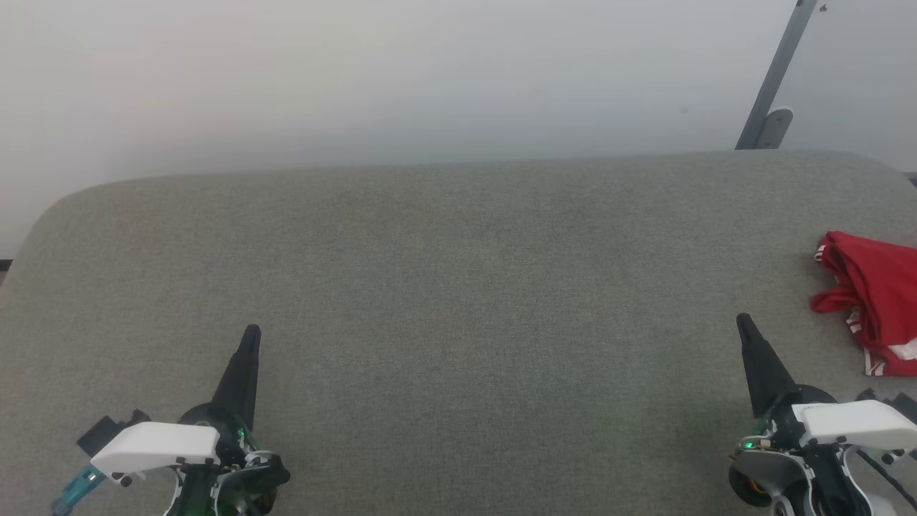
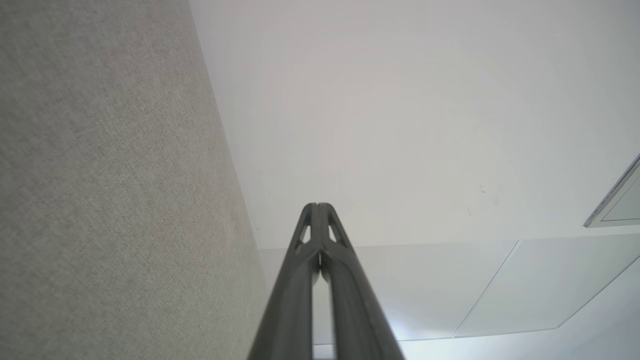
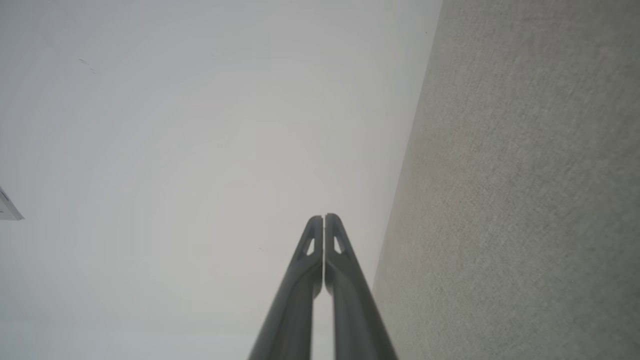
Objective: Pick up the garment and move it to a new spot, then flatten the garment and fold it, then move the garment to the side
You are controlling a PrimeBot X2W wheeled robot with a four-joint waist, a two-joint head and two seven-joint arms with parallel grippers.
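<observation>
Work surface: a table (image 1: pixel 458 272) covered in grey fabric, with rounded far corners, set against a pale wall (image 1: pixel 358 72).

Garment (image 1: pixel 877 301): red with white trim, folded into a loose bundle. It lies on the table at the far right, partly cut off by the head view's edge.

Left gripper (image 1: pixel 251 335): clenched and empty, fingers pressed together. It sits at the lower left above bare table, well apart from the garment.

Right gripper (image 1: pixel 743 322): clenched and empty. It sits at the lower right, near the garment but not touching it; the garment lies to its right.

Each wrist view confirms the fingertips meet – nothing is between them.

A grey metal bar (image 1: pixel 777 72) slants up behind the table's far right corner.
</observation>
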